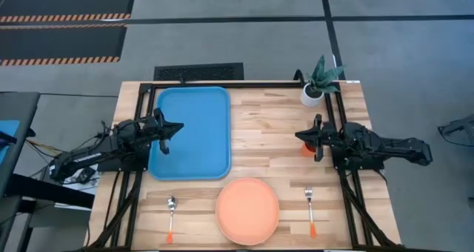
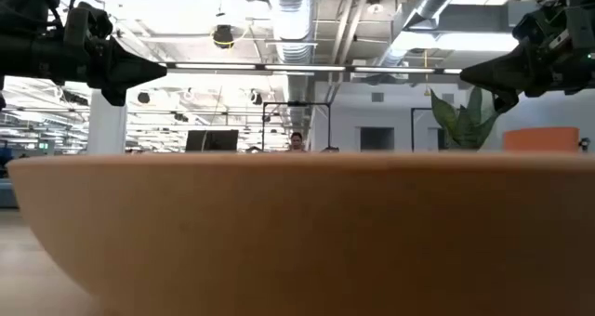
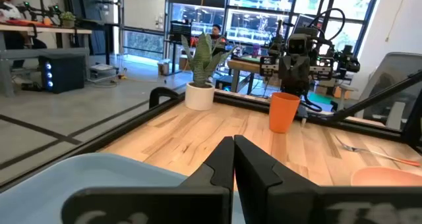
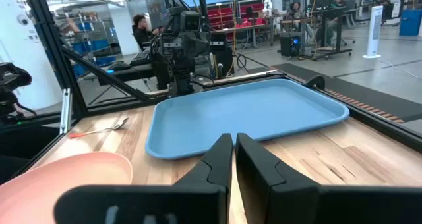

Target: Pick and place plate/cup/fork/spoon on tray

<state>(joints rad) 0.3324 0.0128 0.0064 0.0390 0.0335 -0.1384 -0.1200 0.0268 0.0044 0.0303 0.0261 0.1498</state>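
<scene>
Here, in the high view, a large blue plastic rectangular tray (image 1: 190,132) with a raised rim lies in the centre-left of the frame on the light wooden tabletop (image 1: 263,133), with nothing on it. The left pincer (image 1: 175,127) hangs above the tray's left edge, its fingers clenched together on nothing. At centre-right the right pincer (image 1: 299,137) sits over the small bright-orange cup (image 1: 306,147), which stands on the wood and shows only partly under the arm; in the right wrist view its fingers stand nearly together with a thin gap, and they hold nothing.

Along the lower edge of the frame, the large flat salmon-orange plate (image 1: 247,210) lies at lower centre, just below the tray's lower right corner. The small spoon (image 1: 171,215) with a silver bowl and thin orange handle lies to the plate's left, the small fork (image 1: 310,210) with silver tines and orange handle to its right, both apart from the plate. A white pot with a green plant (image 1: 318,84) stands at the upper right of the tabletop.
</scene>
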